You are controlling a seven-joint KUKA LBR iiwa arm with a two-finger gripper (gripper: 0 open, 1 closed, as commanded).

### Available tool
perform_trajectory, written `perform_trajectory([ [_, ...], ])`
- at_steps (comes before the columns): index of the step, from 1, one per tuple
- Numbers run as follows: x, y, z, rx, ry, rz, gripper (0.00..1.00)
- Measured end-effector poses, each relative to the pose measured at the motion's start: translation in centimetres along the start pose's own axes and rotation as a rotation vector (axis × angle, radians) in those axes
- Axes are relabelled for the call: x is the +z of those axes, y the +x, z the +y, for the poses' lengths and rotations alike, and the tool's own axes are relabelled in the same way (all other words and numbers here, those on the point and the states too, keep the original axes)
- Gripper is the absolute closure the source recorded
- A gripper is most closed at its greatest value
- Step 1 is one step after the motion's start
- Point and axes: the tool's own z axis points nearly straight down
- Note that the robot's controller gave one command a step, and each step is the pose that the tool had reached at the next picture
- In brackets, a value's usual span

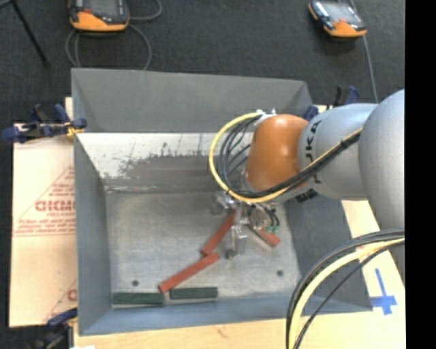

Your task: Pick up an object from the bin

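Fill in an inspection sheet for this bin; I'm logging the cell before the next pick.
Surface: grey bin, floor scuffed.
Job's things: long red-brown stick front centre; slanted red-brown stick running up under the gripper; short red-brown stick beside it.
Clutter: two dark green bars along the front wall.
Gripper: low over the slanted stick; grasp unclear.
Cables: yellow and black cables looped round the orange wrist cover.
Surroundings: two orange devices on the dark floor beyond the bin.

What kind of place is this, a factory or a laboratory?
Probably a robotics laboratory: a robot arm reaches into a grey metal bin holding a few loose sticks, and two orange handheld units, perhaps control pendants, lie outside it.
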Motion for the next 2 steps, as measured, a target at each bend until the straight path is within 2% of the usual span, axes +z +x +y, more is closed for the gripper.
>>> perform_trajectory([
  [1, -0.4, -0.2, 0.0, 0.002, 0.0, -0.007, 1.0],
  [2, -15.7, -0.7, 0.1, -0.006, 0.003, -0.016, 1.0],
])
